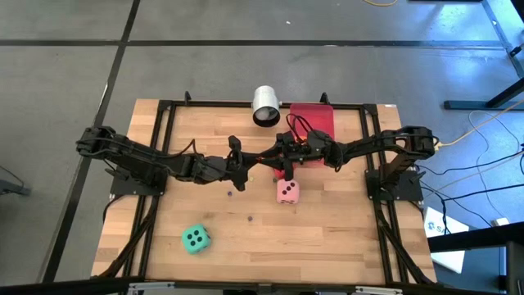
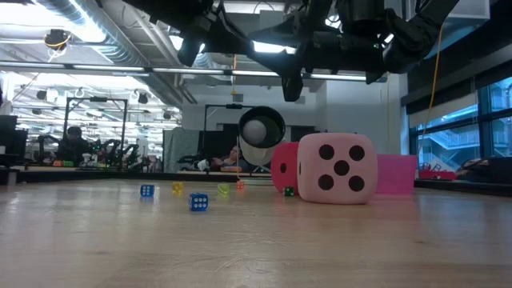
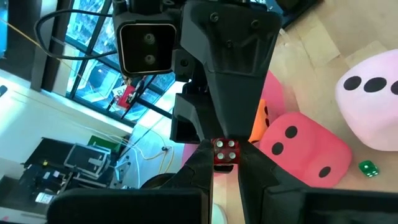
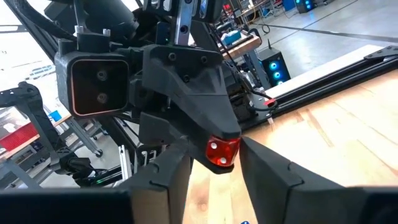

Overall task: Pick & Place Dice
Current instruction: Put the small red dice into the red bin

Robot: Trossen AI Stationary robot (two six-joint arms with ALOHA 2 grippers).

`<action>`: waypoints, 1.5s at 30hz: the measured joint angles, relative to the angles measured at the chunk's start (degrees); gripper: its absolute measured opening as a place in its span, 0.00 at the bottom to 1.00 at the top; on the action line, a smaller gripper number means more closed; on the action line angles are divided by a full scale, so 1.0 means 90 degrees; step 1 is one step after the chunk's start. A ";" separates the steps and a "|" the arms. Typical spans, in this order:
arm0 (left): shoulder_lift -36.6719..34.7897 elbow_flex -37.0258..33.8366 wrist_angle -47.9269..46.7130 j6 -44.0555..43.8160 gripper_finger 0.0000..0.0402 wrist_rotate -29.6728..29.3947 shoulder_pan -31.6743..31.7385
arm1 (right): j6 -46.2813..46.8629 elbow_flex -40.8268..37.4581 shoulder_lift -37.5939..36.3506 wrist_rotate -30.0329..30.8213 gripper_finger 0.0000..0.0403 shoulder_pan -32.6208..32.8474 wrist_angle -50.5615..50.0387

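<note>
A: Left gripper (image 3: 226, 171)?
B: Mid-table, above the boards, reaching in from the left. Clamped on a small red die (image 3: 225, 152), one finger (image 3: 202, 167) on each side of it.

A: Right gripper (image 4: 216, 177)?
B: Nose to nose with the left one, reaching in from the right. Not closed. Fingers (image 4: 267, 174) flanking the same small red die, with a slit of wood showing between one finger and the die. No grip seen from that side.

A: Height of the die?
B: Clear of the table, hanging between both grippers, white pips showing.

A: Soft dice?
B: Pink die (image 1: 286, 192) on the table just below the meeting grippers, five pips facing the low camera. Big red die (image 2: 284, 166) touching it on the far side, partly hidden behind it. Orange die (image 3: 260, 119) only a sliver, behind the big red one in the left wrist view. Green die (image 1: 195, 238) well apart, near the front left of the table, four pips up.

A: Anything else?
B: White cup (image 1: 266, 106) lying on its side at the back edge, mouth toward the table. Red tray (image 1: 315, 119) just beside it, flat, partly under the right arm. Small dice scattered on the boards: blue die (image 2: 198, 202) nearest the low camera, others behind it too small to read.
</note>
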 joint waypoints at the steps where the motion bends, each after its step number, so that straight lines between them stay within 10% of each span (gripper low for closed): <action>1: 0.0000 0.0000 0.0002 0.0000 0.07 0.0000 0.0000 | 0.0000 0.0000 0.0000 0.0002 0.33 -0.0001 0.0000; 27: 0.0005 -0.0005 -0.0024 0.0007 0.08 0.0126 -0.0001 | -0.0215 0.0000 -0.0007 -0.0034 0.13 -0.0004 -0.0136; 45: 0.0005 -0.0005 0.0024 -0.0435 0.38 0.0141 -0.0012 | -0.0294 0.0000 -0.0007 -0.0389 0.13 -0.0096 -0.0159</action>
